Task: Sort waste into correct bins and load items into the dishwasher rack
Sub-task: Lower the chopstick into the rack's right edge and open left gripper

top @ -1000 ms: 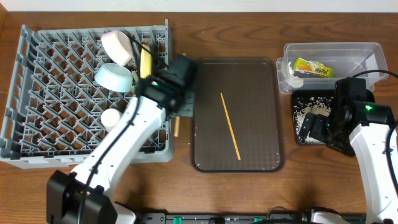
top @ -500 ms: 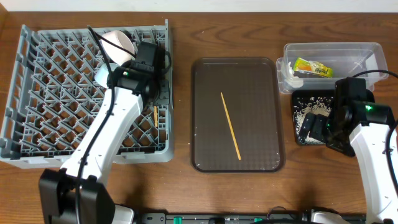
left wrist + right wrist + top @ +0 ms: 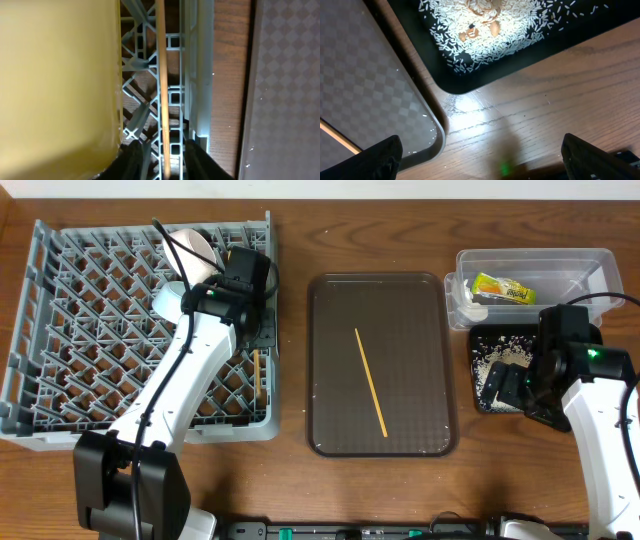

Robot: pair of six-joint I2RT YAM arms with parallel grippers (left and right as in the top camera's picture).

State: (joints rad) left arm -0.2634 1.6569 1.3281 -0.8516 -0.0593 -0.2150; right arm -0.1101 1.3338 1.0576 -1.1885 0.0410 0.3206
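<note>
Since a moment ago, the left pincer point(image 3: 260, 335) has swung from the gap beside the big grey plastic rack with pegs point(image 3: 120, 425) to a spot over its right edge. One thin wooden chopstick point(image 3: 258, 372) came along and now lies in the rack. From above, a light blue bowl point(image 3: 165, 298) and a white bowl point(image 3: 190, 248) sit in the rack too. The other thin wooden chopstick point(image 3: 370, 382) lies alone on the big dark brown tray point(image 3: 420, 430), so I think it is the main job left. The crinkly yellow-green wrapper point(image 3: 503, 288) is in the clear plastic box point(image 3: 590, 265), and the white rice grains point(image 3: 488, 360) are in the small black tray point(image 3: 478, 405), so the waste looks sorted. The right pincer point(image 3: 508, 383) hangs by the black tray. Everything rests on a brown wooden table point(image 3: 290, 220), and no more of the room shows. From the left wrist, a round yellow plate point(image 3: 55, 75) stands in the rack, filling the left side. The chopstick runs along the rack's edge between the left pincer's two fingers point(image 3: 135, 160), which sit a little apart and do not squeeze it, so it looks let go. From the right wrist, the right pincer is spread wide and holds nothing. Below it is bare wood, by the corners of the black tray and the brown tray.
</note>
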